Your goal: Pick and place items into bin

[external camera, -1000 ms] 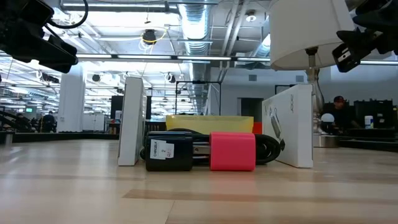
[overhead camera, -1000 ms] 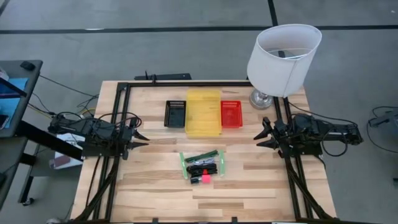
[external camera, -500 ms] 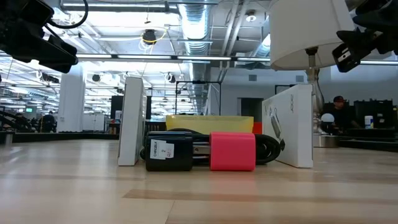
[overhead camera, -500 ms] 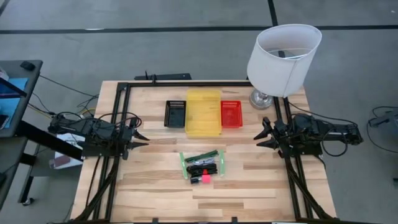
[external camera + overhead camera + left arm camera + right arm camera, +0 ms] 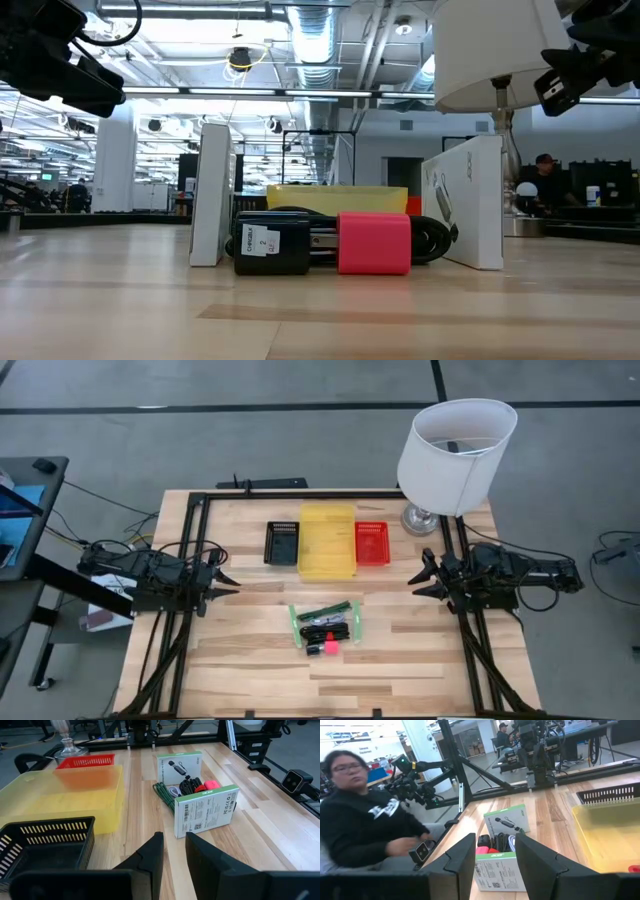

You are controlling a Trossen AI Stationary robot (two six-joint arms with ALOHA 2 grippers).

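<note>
The items sit in one cluster (image 5: 325,626) on the table's near middle. Two flat white, green-edged packets stand on edge, one (image 5: 205,810) on the cluster's left side and one (image 5: 179,767) on its right. Between them lie a black cord (image 5: 190,785), a pink-red block (image 5: 373,243), a black labelled adapter (image 5: 272,247) and a bundled green cord (image 5: 165,793). My left gripper (image 5: 228,580) hovers open at the table's left, my right gripper (image 5: 418,573) open at its right. Both point toward the middle and stand well apart from the items.
A yellow tray (image 5: 327,540) lies past the items, with a black basket (image 5: 282,542) on its left and a red basket (image 5: 371,543) on its right. A white-shaded lamp (image 5: 455,445) stands at the far right corner. A person (image 5: 365,820) sits beyond the table's left edge.
</note>
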